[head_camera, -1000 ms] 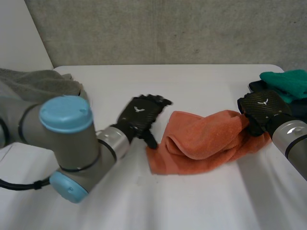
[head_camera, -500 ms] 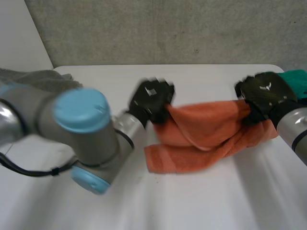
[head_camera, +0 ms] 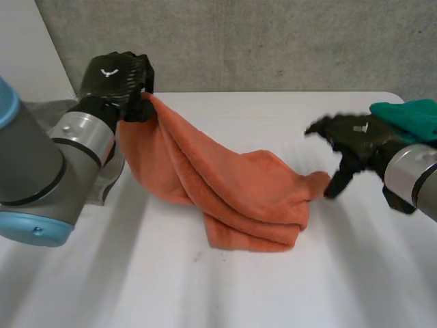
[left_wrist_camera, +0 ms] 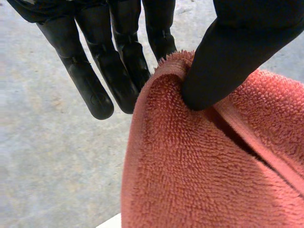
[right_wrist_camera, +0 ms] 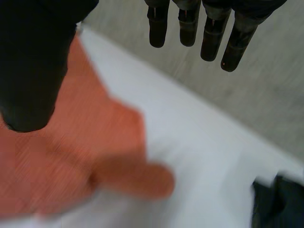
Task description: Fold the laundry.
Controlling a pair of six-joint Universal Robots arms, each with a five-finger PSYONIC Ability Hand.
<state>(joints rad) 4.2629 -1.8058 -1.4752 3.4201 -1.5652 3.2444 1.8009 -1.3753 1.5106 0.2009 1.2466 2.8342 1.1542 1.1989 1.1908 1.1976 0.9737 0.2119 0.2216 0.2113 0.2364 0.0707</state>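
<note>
Orange towel [head_camera: 232, 184]: thick terry, soft, limp, probably light; should pinch easily and sag wherever unsupported. Left hand [head_camera: 116, 82] pinches hemmed edge between thumb and fingers, held high. Cloth drapes from it down to desk [head_camera: 273, 287], bunched folds ending just short of right hand [head_camera: 355, 140]. Right hand spread wide, holding nothing. Best hold for it: free end nearest its thumb.

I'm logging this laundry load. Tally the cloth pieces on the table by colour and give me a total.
orange terry towel: 1
teal cloth: 1
grey cloth: 1
dark cloth: 1
Total: 4
</note>
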